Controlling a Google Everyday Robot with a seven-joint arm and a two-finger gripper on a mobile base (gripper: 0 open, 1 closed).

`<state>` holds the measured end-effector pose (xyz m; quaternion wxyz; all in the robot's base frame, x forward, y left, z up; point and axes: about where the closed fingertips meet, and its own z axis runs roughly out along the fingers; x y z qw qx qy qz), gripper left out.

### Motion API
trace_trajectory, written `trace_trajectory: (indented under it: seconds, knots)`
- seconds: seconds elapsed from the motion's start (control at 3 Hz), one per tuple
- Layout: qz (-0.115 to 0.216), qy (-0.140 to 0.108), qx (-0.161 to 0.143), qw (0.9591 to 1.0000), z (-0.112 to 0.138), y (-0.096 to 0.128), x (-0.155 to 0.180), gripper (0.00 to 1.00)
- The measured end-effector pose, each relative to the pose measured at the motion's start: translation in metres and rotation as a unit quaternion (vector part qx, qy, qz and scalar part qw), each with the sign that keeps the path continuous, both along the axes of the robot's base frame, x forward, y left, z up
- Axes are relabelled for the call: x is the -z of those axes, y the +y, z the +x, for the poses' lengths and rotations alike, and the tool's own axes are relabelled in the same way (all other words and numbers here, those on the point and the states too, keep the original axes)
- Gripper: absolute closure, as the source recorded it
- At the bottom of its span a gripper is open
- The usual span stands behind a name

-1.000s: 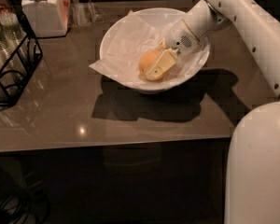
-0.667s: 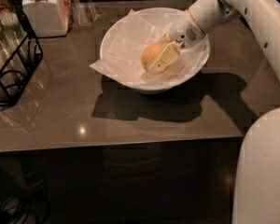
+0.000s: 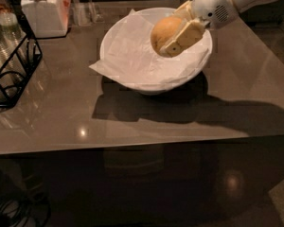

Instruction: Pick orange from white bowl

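Note:
The white bowl (image 3: 132, 82) with crinkled white paper lining stands on the brown table, near the centre at the back. The orange (image 3: 162, 31) is a round pale-orange fruit, held between the fingers of my gripper (image 3: 173, 36) above the right side of the bowl, clear of the paper. The gripper reaches in from the upper right on a white arm and is shut on the orange. One beige finger (image 3: 184, 38) crosses the front of the fruit; the other is behind it.
A black wire rack (image 3: 12, 63) with bottles stands at the table's left edge. A white lidded jar (image 3: 41, 11) and a clear glass (image 3: 83, 8) stand at the back left. The table's front edge (image 3: 132, 143) runs across the middle.
The gripper has lifted the orange up and out of the bowl's bottom, rising toward the right rim; the arm has pulled up and back.

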<state>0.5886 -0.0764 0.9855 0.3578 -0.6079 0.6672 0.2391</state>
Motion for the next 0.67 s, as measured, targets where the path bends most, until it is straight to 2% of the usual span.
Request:
trace_trajectory:
  seconds: [0.33,0.67]
  knots:
    - [0.017,-0.035,0.048,0.9981,-0.049,-0.02,-0.033,1.0]
    - [0.029,-0.052,0.101,0.9931,-0.088,-0.041,-0.046,1.0]
